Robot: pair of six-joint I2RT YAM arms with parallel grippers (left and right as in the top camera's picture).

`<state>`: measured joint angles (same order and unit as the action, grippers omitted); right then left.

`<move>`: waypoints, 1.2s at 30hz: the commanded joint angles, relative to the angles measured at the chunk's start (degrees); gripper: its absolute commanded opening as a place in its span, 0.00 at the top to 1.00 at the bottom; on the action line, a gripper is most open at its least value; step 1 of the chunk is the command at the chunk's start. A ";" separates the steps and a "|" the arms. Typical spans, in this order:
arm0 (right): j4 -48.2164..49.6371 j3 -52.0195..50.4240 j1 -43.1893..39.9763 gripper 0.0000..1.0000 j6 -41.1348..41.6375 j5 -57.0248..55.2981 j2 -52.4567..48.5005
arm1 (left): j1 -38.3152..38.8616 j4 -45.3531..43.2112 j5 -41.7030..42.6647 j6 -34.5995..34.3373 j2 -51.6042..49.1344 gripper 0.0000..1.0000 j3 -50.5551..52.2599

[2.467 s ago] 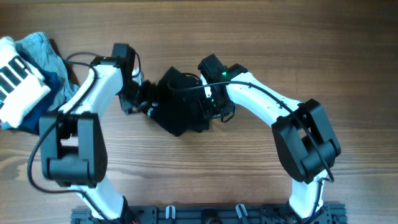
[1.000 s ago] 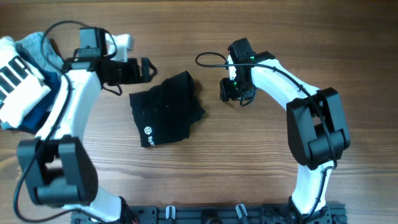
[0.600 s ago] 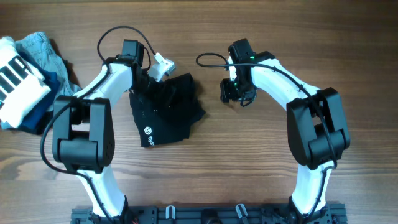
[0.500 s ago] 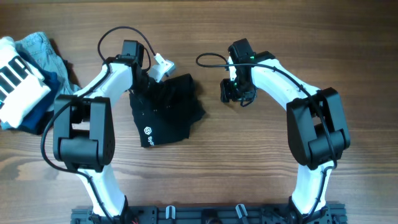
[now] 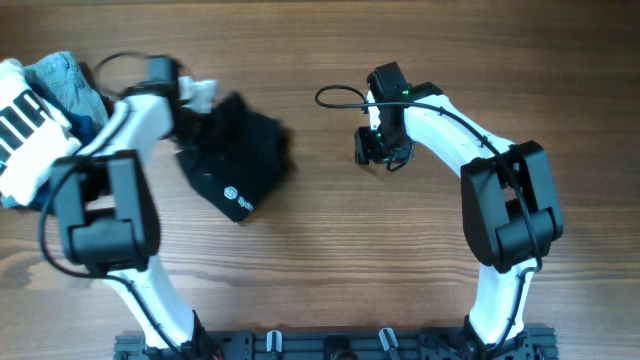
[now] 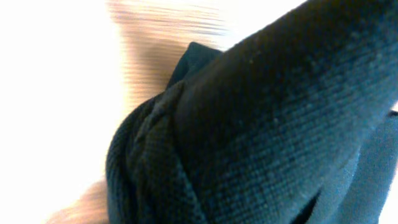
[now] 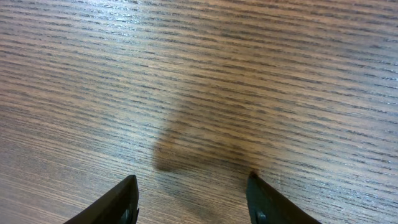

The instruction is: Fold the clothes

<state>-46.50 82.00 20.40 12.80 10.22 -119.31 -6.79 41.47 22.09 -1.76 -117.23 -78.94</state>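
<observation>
A crumpled black garment point(image 5: 238, 158) with a small white logo lies on the wooden table, left of centre. My left gripper point(image 5: 204, 118) is at its upper left edge, shut on the fabric. Dark knit cloth point(image 6: 261, 124) fills the left wrist view and hides that gripper's fingers. My right gripper point(image 5: 381, 152) hovers right of centre, apart from the garment. In the right wrist view it point(image 7: 193, 200) stands open over bare wood, with nothing between its fingertips point(image 7: 126, 198).
A pile of other clothes point(image 5: 40, 120) sits at the table's far left edge, with a white striped piece on blue denim. The left arm reaches close beside it. Bare wood table point(image 5: 420, 260) surrounds the right gripper.
My left gripper has gone from wide open to shut on the black garment and pulled it left and slightly up. The right arm has moved right and its gripper has opened wider.
</observation>
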 commanded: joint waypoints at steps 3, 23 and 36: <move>-0.33 -0.15 -0.24 0.43 0.70 -1.27 -1.99 | -10.16 5.84 4.22 -27.21 -1.49 0.00 0.07; -0.52 -0.15 -0.22 0.43 0.68 -1.25 -1.99 | -3.65 -4.68 2.67 3.08 -1.73 0.50 6.25; -0.94 -0.15 -0.24 0.43 0.70 -1.25 -1.99 | -8.02 -0.66 -3.02 -2.19 16.63 0.96 -3.28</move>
<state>-46.74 82.02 20.40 12.80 10.20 -119.31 -12.19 41.74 23.77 -0.75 -111.85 -77.73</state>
